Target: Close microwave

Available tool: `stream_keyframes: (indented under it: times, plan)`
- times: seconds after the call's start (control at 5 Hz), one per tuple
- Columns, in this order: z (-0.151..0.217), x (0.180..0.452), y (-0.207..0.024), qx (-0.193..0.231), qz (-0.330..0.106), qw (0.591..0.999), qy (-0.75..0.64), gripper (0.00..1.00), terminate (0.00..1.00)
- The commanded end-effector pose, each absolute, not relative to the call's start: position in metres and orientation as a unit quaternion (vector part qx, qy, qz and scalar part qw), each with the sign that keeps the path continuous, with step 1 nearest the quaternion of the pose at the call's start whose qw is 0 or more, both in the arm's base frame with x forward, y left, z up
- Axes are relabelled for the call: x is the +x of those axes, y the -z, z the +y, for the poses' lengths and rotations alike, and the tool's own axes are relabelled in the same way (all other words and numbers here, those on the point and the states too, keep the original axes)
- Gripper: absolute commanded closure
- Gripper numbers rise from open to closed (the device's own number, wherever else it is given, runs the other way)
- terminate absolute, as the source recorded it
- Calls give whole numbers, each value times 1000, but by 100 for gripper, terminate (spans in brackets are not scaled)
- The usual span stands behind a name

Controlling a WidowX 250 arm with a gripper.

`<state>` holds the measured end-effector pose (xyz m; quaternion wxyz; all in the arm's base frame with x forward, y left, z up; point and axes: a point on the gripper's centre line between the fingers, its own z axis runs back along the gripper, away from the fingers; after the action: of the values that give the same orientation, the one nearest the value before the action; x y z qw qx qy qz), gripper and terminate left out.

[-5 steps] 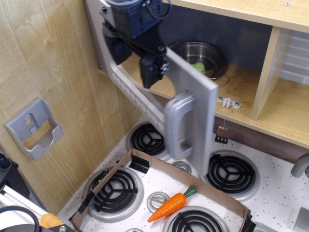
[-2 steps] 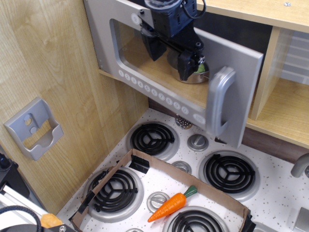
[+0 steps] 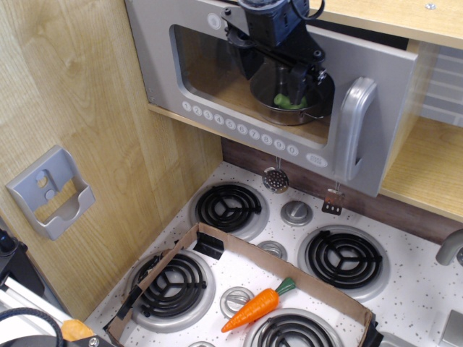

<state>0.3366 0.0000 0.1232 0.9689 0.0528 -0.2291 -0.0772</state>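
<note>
Gray plastic fronts the microwave (image 3: 217, 79) at the far top, its door nearly flush against the wooden cabinet. The black gripper (image 3: 286, 69) hangs against the window, left of the loop handle (image 3: 354, 126); it is open, not clenched. A steel pot (image 3: 307, 108) shows through the window. On the stove below, a carrot (image 3: 257, 305) lies in a cardboard tray (image 3: 318, 289).

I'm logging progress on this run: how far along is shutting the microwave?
Nearly done. The wide gray plastic door of the light wood toy microwave lies almost flat across the opening, with the steel pot showing through its window. The black robot hand is against the door front. What is left: the handle side may not be fully seated; I cannot tell.
</note>
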Motion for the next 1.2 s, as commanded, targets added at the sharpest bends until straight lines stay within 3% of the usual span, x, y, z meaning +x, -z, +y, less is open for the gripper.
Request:
stream_keyframes:
  times: [0.0, 0.4, 0.6, 1.0]
  plan:
    - [-6, 338, -152, 71, -341, 937, 29, 0, 0]
    - [-9, 339, -160, 84, -417, 905, -4, 0, 0]
    - [-12, 344, -166, 93, -435, 896, -6, 0, 0]
    - [-17, 343, -169, 95, -429, 898, -24, 0, 0]
